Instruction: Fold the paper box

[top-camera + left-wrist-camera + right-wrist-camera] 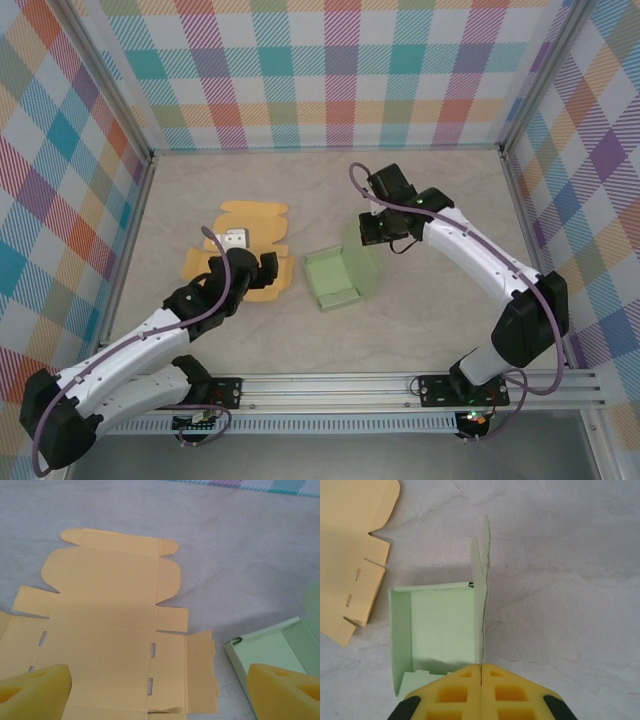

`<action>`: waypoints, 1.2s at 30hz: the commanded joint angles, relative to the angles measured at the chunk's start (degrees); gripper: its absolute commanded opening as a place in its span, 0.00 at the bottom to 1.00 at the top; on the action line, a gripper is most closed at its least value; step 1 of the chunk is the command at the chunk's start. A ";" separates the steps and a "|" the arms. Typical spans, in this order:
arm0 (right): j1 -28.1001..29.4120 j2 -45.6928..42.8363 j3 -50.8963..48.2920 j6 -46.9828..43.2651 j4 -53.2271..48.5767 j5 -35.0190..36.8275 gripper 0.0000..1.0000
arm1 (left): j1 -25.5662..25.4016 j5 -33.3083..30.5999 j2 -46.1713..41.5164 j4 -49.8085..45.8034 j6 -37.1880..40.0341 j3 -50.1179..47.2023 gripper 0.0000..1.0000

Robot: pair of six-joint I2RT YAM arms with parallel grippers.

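Note:
The green paper box (338,282) stands partly folded at the table's middle, its tray open upward. One thin green panel (479,580) rises upright along the tray's right side. My right gripper (481,672) is shut on that panel's edge, yellow fingers pressed together with the paper between them; from above it (375,232) sits at the box's far right side. My left gripper (160,695) hangs open over a flat orange box blank (110,610), holding nothing. The green box (270,645) lies just right of the left gripper's right finger.
The orange blank (250,215) lies unfolded left of the green box, partly under the left arm (240,268). Checked walls close the table on three sides. A metal rail (400,385) runs along the near edge. Bare tabletop (450,190) lies at the back right.

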 commanded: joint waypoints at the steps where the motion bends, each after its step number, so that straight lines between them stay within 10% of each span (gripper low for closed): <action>1: -0.11 1.74 4.55 -10.05 -3.88 2.72 0.00 | 3.15 8.22 4.29 4.47 4.52 1.41 0.90; 17: -0.03 0.52 13.59 -8.96 -9.34 6.97 0.52 | 6.97 25.30 39.06 10.77 7.84 21.03 0.67; 24: -0.03 -15.60 -2.28 7.59 -8.19 8.49 0.76 | 7.01 31.65 52.70 6.49 14.43 32.59 0.67; 36: -0.03 -35.00 -28.14 21.08 -0.67 2.99 0.89 | 5.56 30.55 60.43 1.80 19.73 39.75 0.54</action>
